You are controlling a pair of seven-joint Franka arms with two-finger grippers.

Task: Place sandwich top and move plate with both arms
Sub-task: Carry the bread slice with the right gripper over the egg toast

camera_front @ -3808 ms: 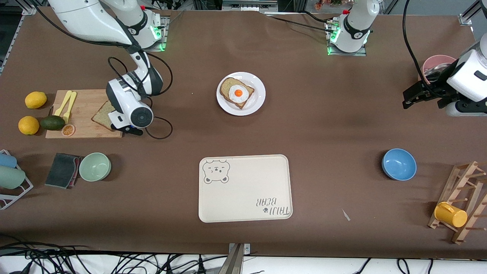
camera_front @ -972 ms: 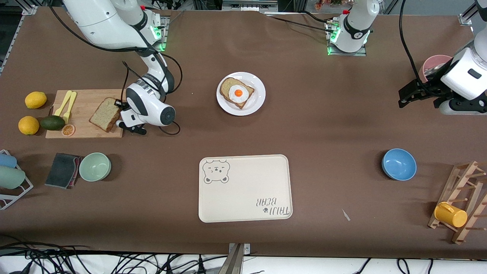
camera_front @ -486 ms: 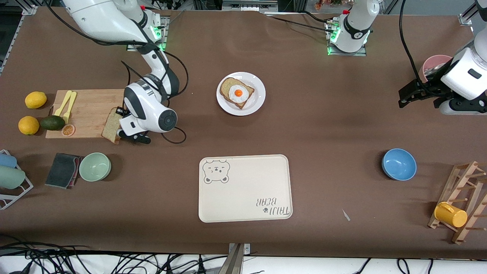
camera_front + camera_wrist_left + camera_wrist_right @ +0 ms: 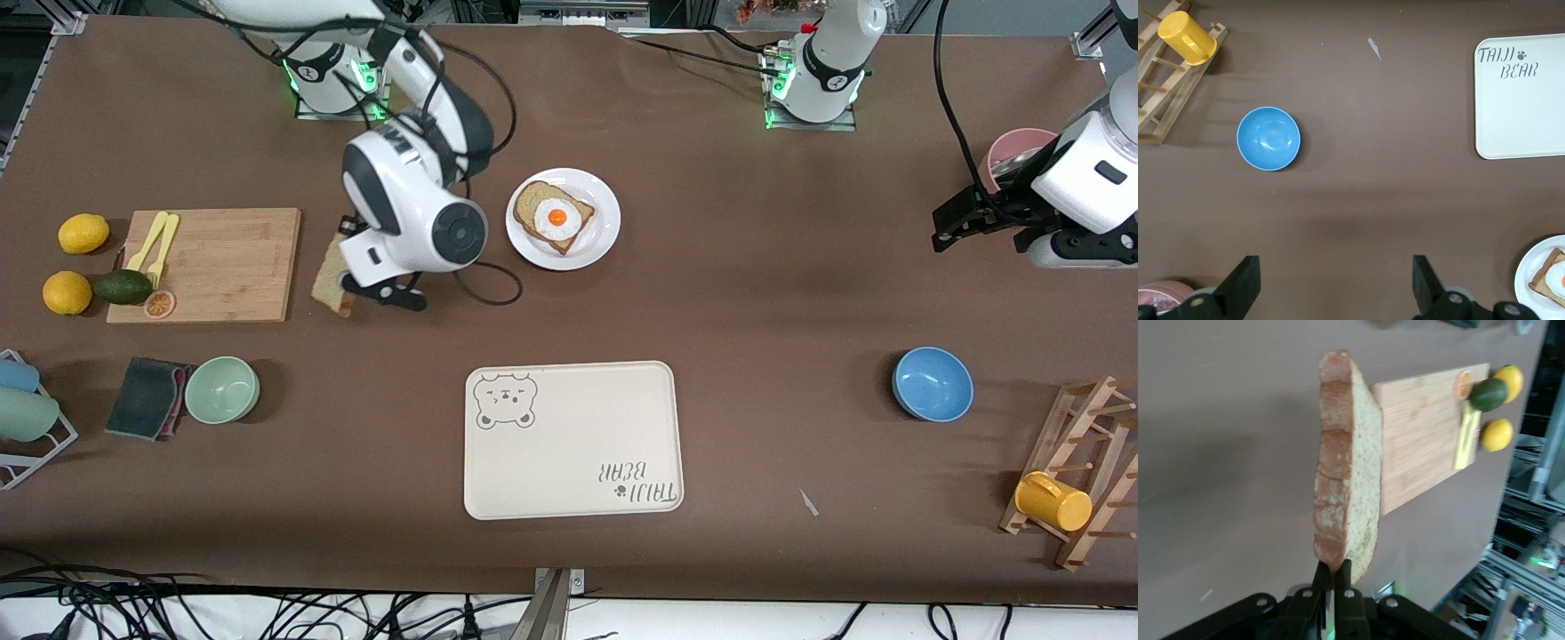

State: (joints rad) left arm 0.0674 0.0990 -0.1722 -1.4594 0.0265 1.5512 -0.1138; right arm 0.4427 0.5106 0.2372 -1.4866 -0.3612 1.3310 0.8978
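Right end effector (image 4: 342, 289) pinches the sandwich top (image 4: 333, 277) on edge, beside the plate (image 4: 605, 233), toward the right arm's end; left end effector (image 4: 956, 227) waits open.

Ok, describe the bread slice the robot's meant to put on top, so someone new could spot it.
Start at the wooden board toward the right arm's end of the table. Just off it, toward the white plate, the right claw holds a tan slice on edge in the air. Unlike the plate's slice, it carries no egg.

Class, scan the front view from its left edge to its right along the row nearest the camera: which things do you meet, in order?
Rack of cups → folded dark cloth → green bowl → bear tray → blue bowl → yellow mug on its wooden rack.
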